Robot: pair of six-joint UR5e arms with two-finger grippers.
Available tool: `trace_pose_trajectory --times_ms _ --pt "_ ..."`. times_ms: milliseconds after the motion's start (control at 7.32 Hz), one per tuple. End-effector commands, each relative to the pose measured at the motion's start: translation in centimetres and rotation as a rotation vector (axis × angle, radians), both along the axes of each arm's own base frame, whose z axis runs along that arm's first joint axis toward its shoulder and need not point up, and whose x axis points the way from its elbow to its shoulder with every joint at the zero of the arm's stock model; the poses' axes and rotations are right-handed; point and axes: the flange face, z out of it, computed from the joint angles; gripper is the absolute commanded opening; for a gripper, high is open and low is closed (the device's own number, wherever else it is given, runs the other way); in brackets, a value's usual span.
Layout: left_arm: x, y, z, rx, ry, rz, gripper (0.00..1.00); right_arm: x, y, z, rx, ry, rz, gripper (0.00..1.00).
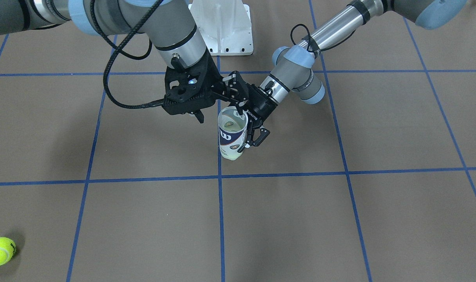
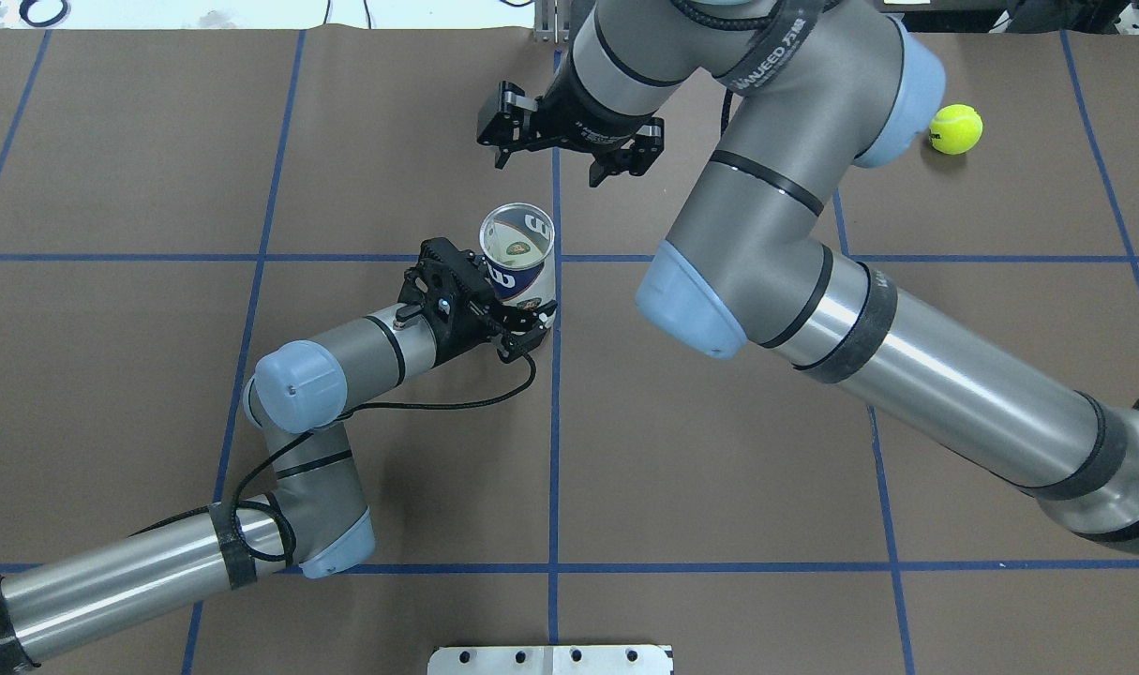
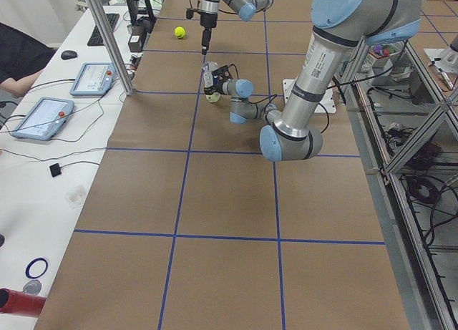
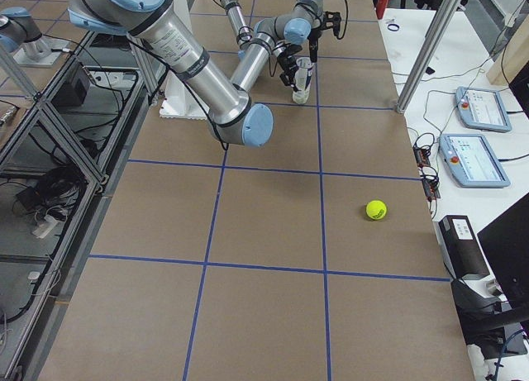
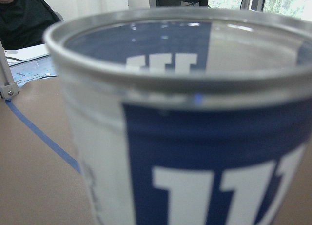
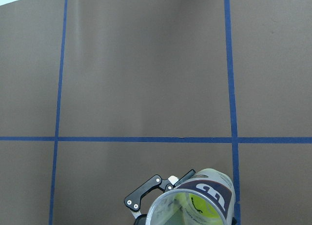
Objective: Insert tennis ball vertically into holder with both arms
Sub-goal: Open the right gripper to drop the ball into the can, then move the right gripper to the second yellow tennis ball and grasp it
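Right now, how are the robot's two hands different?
The left gripper is closed on the can, reaching in sideways; the right gripper is open and empty. The left gripper touches the can; the right gripper hangs apart, beyond it, pointing down. Both are black with two fingers.

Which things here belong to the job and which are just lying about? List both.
Job: holder; left end effector, gripping it; right end effector, open; ball.
Lying about: white base; tablets; mouse.
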Motion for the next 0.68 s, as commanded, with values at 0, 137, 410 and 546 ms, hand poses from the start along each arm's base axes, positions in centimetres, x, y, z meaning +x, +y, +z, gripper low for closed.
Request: trace_pose_trajectory --times_ms 0,137,410,546 --pt "0.0 0.0 0.1 0.000 -0.002 0.000 0.83 9.1 -6.2 9.3 0.124 0.140 -0.017 0.99" --pt "0.0 0.0 0.1 0.000 -0.002 0.001 0.84 13.8 -9.8 12.6 0.161 0.176 -0.055 0.99" --pt "0.0 0.0 0.0 0.001 0.000 0.000 0.90 18.0 -13.3 16.9 0.202 0.245 -0.085 0.99" --pt "-0.1 -0.1 -0.1 0.001 0.001 -0.002 0.90 19.0 -15.2 19.8 0.223 0.295 -0.118 0.99"
